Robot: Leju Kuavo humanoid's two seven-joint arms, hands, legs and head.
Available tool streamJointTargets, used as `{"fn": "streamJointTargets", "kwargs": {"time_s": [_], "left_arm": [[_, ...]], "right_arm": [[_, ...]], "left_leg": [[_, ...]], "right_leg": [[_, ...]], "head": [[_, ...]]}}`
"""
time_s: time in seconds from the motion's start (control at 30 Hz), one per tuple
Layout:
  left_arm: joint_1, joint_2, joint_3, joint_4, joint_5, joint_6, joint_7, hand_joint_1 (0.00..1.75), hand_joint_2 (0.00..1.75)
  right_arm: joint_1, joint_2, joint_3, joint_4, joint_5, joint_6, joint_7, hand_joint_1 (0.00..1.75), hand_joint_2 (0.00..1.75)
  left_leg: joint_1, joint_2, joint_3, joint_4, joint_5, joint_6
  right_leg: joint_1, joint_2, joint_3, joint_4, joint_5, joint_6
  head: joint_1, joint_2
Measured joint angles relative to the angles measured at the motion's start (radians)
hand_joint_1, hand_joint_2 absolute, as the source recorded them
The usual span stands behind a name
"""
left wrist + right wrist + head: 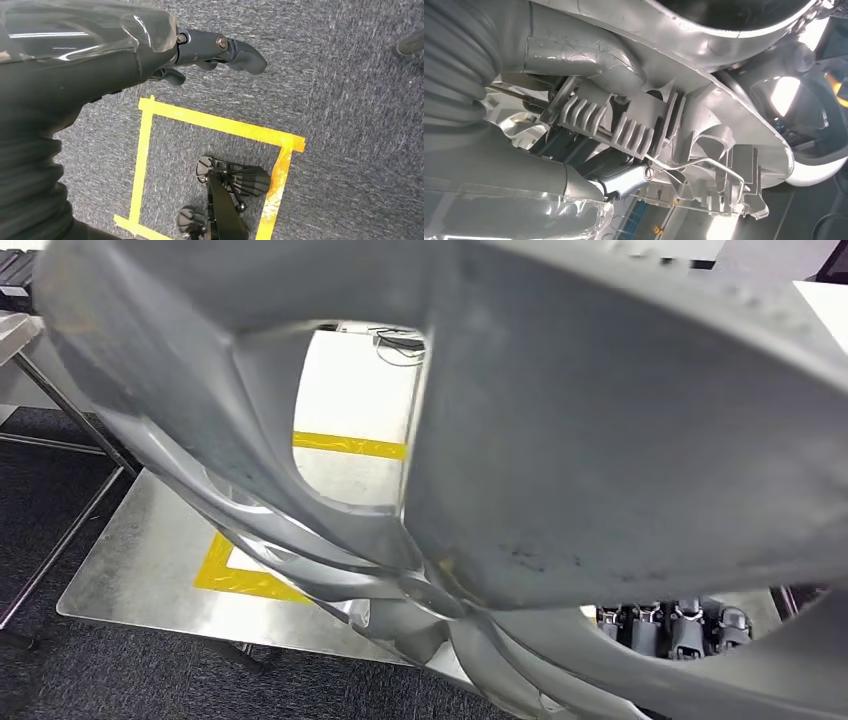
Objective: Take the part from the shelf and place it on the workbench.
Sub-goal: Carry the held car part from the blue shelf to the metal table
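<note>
A large grey moulded part with wide cut-out openings hangs tilted close in front of the head camera and covers most of that view. My right hand holds it from below, its dark fingers showing through a lower opening. In the right wrist view the part's ribbed underside, with a wire clip, lies right against that hand. My left hand hangs over the carpet, its fingers apart and nothing in them.
Below the part lies a silver flat surface marked with yellow tape. Thin metal frame legs stand at the left on dark carpet. A yellow tape square marks the carpet under my left hand.
</note>
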Motion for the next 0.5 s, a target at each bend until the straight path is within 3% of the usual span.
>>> {"fn": "streamJointTargets", "kwargs": {"time_s": [0.03, 0.1, 0.23, 0.3, 0.37, 0.4, 0.43, 0.5], "left_arm": [[0.000, -0.001, 0.000, 0.000, 0.002, 0.004, -0.001, 0.00, 1.75], [0.001, -0.003, 0.000, 0.000, 0.008, 0.012, -0.004, 0.00, 1.75], [0.006, -0.006, 0.000, 0.000, 0.035, 0.018, -0.013, 0.00, 1.75], [0.009, -0.008, 0.000, 0.000, 0.048, 0.018, -0.016, 0.00, 1.75], [0.012, -0.008, 0.000, 0.000, 0.054, 0.019, -0.017, 0.00, 1.75], [0.014, -0.009, 0.000, 0.000, 0.055, 0.019, -0.017, 0.00, 1.75], [0.015, -0.009, 0.000, 0.000, 0.056, 0.020, -0.017, 0.00, 1.75], [0.016, -0.009, 0.000, 0.000, 0.057, 0.020, -0.017, 0.00, 1.75]], "right_arm": [[-0.004, 0.000, -0.004, 0.000, 0.000, -0.008, 0.009, 1.75, 1.75], [-0.012, 0.000, -0.014, 0.000, -0.001, -0.032, 0.031, 1.75, 1.75], [-0.030, -0.003, -0.050, 0.006, 0.027, -0.119, 0.085, 1.75, 1.75], [-0.042, -0.006, -0.071, 0.010, 0.059, -0.161, 0.102, 1.75, 1.75], [-0.048, -0.011, -0.087, 0.016, 0.073, -0.179, 0.109, 1.75, 1.75], [-0.049, -0.013, -0.093, 0.020, 0.076, -0.182, 0.110, 1.75, 1.75], [-0.049, -0.014, -0.097, 0.022, 0.078, -0.184, 0.111, 1.75, 1.75], [-0.052, -0.015, -0.105, 0.025, 0.081, -0.187, 0.111, 1.75, 1.75]], "left_leg": [[-0.002, 0.000, -0.001, 0.002, 0.000, -0.003], [-0.006, 0.000, -0.002, 0.005, -0.001, -0.014], [-0.004, 0.002, -0.011, 0.021, -0.013, -0.037], [-0.001, 0.003, -0.052, 0.109, -0.066, -0.044], [-0.001, 0.004, -0.115, 0.249, -0.129, -0.048], [-0.001, 0.004, -0.137, 0.294, -0.140, -0.048], [-0.001, 0.004, -0.142, 0.302, -0.130, -0.046], [-0.005, 0.003, -0.095, 0.202, -0.063, -0.033]], "right_leg": [[0.000, -0.003, 0.037, -0.070, 0.023, 0.003], [0.002, -0.006, 0.080, -0.151, 0.046, -0.005], [0.000, -0.003, 0.081, -0.165, 0.050, -0.035], [-0.001, -0.003, 0.081, -0.166, 0.054, -0.045], [0.004, -0.003, 0.080, -0.165, 0.054, -0.049], [0.008, -0.003, 0.080, -0.165, 0.054, -0.050], [0.011, -0.002, 0.080, -0.165, 0.053, -0.051], [0.018, 0.000, 0.085, -0.165, 0.051, -0.054]], "head": [[0.000, 0.000], [0.000, 0.000], [-0.002, 0.000], [-0.004, 0.000], [-0.005, 0.000], [-0.005, 0.000], [-0.005, 0.000], [-0.005, 0.000]]}}
